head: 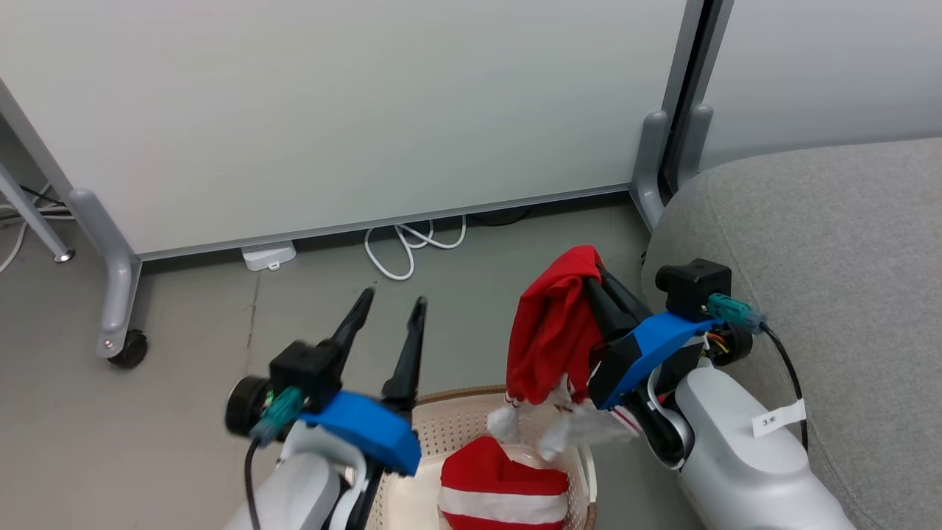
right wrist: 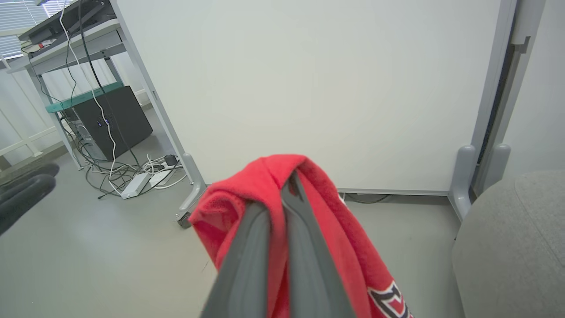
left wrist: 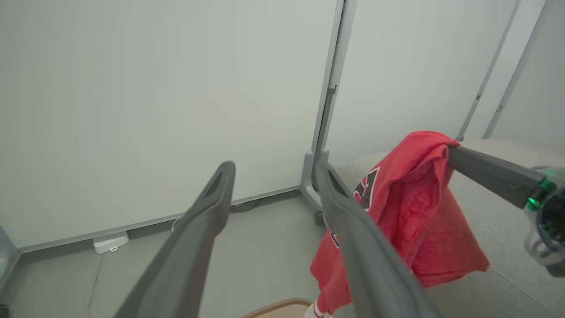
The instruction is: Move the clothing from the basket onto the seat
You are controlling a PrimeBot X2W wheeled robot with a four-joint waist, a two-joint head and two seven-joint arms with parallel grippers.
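**Head view.** The right pincer (head: 592, 274) was clamped on the red jersey (head: 552, 331), which was lifted above the basket (head: 456, 401). Its white-trimmed hem dangled just over the rim. The seat (head: 824, 235) lay close on the robot's right, and the jersey was not yet over it. The banded garment (head: 504, 489) lay inside the basket. The left pincer (head: 394, 298) had its fingers apart and empty, above the basket's left side.

Judged: the first of two transfers was roughly half done and the second not begun.

**Left wrist view.** The fingers were spread wide with nothing between them. The jersey hung beyond the right-hand finger, with the seat behind it.

**Right wrist view.** The fingers were together, with the jersey draped over their tips. The partition foot (right wrist: 463, 176) stood beside the seat's corner, and the cables (right wrist: 132, 176) lay on the floor well to the left. Nothing appeared to block a rightward swing, though the hem might snag the rim.
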